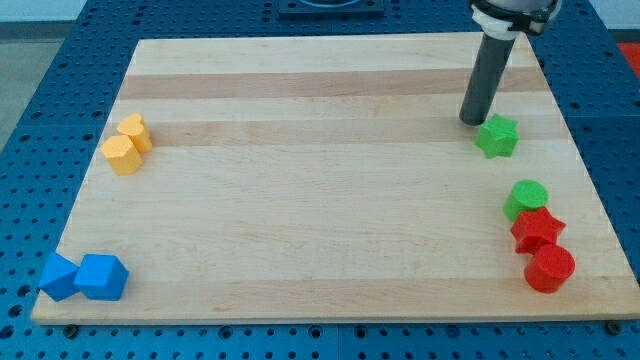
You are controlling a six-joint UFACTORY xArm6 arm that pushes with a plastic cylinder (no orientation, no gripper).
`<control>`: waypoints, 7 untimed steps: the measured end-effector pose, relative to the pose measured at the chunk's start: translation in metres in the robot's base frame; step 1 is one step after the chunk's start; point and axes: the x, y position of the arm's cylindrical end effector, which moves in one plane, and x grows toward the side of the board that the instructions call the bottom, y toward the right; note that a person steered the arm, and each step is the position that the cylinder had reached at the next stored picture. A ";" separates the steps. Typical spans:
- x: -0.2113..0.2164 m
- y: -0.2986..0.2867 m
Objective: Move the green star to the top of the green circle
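Green star sits near the table's right edge, above the green circle and slightly left of it; my tip, a bare rod with nothing to open or close, touches the star's upper-left side

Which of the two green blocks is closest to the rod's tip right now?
The green star, just right of and below my tip. The green circle sits lower, against the red blocks.

Open board between green star; green circle
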 end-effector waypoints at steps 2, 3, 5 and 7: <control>0.018 0.016; 0.030 0.026; 0.034 0.028; 0.015 0.036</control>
